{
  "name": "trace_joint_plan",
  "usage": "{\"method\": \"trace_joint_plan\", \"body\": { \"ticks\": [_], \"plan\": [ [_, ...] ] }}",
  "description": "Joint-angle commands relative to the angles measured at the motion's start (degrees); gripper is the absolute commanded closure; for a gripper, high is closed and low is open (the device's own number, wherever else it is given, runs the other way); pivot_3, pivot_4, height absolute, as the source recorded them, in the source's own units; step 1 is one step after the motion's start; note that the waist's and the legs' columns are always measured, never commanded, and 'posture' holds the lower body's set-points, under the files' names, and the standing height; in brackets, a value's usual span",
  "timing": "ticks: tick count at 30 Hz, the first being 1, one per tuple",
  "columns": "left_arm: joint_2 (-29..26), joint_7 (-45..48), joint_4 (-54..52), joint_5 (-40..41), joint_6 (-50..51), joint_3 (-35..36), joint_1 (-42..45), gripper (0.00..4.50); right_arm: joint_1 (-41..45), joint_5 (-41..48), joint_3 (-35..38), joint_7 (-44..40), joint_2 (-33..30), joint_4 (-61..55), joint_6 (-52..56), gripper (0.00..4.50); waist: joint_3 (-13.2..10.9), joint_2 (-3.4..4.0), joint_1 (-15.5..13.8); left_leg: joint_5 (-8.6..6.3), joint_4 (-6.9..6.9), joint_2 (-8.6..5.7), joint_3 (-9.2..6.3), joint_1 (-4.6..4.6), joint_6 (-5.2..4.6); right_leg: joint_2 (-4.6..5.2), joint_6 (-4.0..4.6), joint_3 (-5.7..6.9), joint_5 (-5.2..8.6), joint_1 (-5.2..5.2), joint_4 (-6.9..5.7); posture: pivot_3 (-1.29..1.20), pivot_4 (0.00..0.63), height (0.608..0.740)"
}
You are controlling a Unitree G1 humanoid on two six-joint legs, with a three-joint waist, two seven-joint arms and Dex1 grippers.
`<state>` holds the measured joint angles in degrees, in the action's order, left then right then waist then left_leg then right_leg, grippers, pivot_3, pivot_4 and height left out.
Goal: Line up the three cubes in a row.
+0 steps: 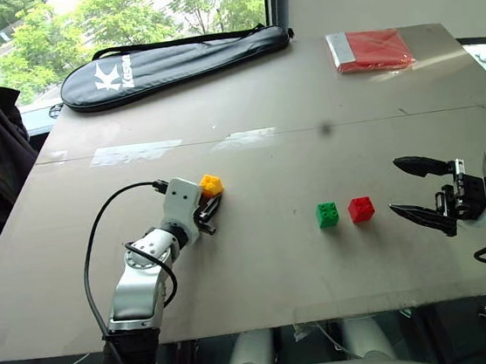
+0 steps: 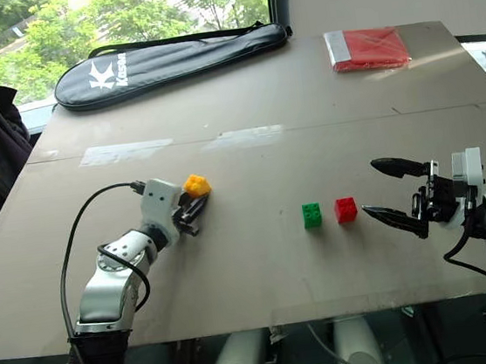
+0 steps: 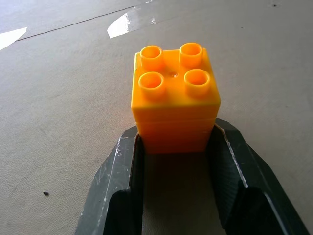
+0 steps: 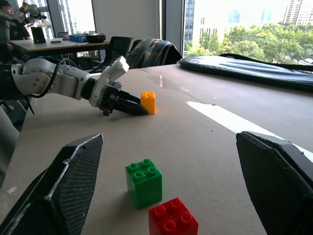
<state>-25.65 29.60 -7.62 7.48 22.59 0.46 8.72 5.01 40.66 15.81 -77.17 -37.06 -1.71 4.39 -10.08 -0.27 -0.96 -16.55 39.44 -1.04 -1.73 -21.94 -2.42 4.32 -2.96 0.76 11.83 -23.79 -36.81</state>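
2 of the 3 cubes already sit as a pair: the green cube [image 1: 327, 215] and the red cube [image 1: 361, 209] stand just beside each other, a narrow gap between them, toward the right half of the counter [image 1: 243, 103] and nearer its front edge than its back. The yellow cube [image 1: 212, 184] is the odd one out, well apart to their left and a little farther from the front edge. So the row looks about two-thirds made; what is left, by my reading, is to carry the yellow cube across and set it down in line with the other 2.

The left end effector [image 1: 210, 205] is clamped on the yellow cube, its 2 black fingers [image 3: 222, 161] pressed against opposite side walls near the base. The cube appears to rest on the counter, though the wrist view is too close to be sure. The right end effector [image 1: 419, 188] hangs beside the red cube, toward the counter's right edge, with its fingers spread wide and nothing between them.

All 3 are small studded plastic building blocks with 4 round hollow studs on top in a 2 by 2 grid, glossy and hard-edged. The yellow one shows a faint seam round its middle.

A black racket bag [image 1: 172, 63] lies along the back edge, and a flat red packet [image 1: 368, 49] sits near the back right corner.
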Motion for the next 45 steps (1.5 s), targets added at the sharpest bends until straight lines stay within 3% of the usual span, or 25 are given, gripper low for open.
{"method": "trace_joint_plan", "body": {
  "ticks": [1, 7, 14, 20, 27, 45],
  "plan": [
    [-1.6, 9.0, -2.0, 2.6, -2.5, -4.5, 0.0, 3.3, 0.0, 0.4, 1.6, -0.2, -0.5, -1.1, -0.7, 0.0, 0.0, 0.0, -0.1, 0.0, 0.0, -0.02, 0.0, -0.02, 0.0, 0.05, 0.06, 0.01, 0.03, 0.0, 0.02, 0.0, 0.15, 0.694],
    [-6.8, 28.5, -5.1, 7.7, -8.3, -11.8, 1.4, 3.3, -0.2, 0.5, 1.2, -1.1, -1.0, -0.8, 0.1, 0.0, 0.0, -0.03, 0.1, 0.0, 0.0, -0.05, -0.01, -0.16, 0.0, 0.12, 0.19, 0.01, 0.11, -0.15, 0.04, 0.0, 0.15, 0.694],
    [-5.0, 34.6, 6.2, 0.8, -17.6, -19.3, 13.4, 3.3, -3.0, 0.1, 1.8, -2.6, -1.7, -1.3, -0.5, 0.0, 0.0, -0.04, -0.1, 0.01, 0.02, -0.07, -0.03, -0.15, -0.01, 0.01, 0.22, 0.06, 0.13, -0.11, 0.02, 0.0, 0.15, 0.694],
    [-2.8, 40.0, 14.9, 0.7, -21.4, -21.3, 20.5, 3.3, -5.6, 0.6, 3.1, -2.7, -1.7, -2.5, -0.9, 0.0, -0.1, -0.09, 0.4, -0.01, 0.01, -0.05, 0.09, -0.18, -0.04, -0.23, -0.03, -0.04, 0.0, -0.19, 0.04, 0.0, 0.15, 0.694],
    [-3.1, 41.6, 20.6, -1.9, -23.5, -21.4, 23.2, 3.3, -6.6, 1.0, 3.6, -2.8, -1.9, -2.9, -0.9, 0.0, -0.1, -0.09, 0.2, 0.0, 0.01, 0.01, 0.08, -0.19, -0.04, -0.29, -0.03, -0.02, 0.0, -0.24, 0.0, 0.0, 0.15, 0.694],
    [-5.8, 41.6, 17.0, -1.2, -19.9, -20.3, 18.9, 3.3, -5.4, 0.3, 3.0, -3.3, -2.5, -1.8, -1.3, 0.0, -0.1, -0.1, 0.2, 0.0, 0.02, 0.01, 0.08, -0.16, -0.04, -0.29, -0.03, -0.04, 0.0, -0.23, -0.02, 0.0, 0.15, 0.694]
  ]
}}
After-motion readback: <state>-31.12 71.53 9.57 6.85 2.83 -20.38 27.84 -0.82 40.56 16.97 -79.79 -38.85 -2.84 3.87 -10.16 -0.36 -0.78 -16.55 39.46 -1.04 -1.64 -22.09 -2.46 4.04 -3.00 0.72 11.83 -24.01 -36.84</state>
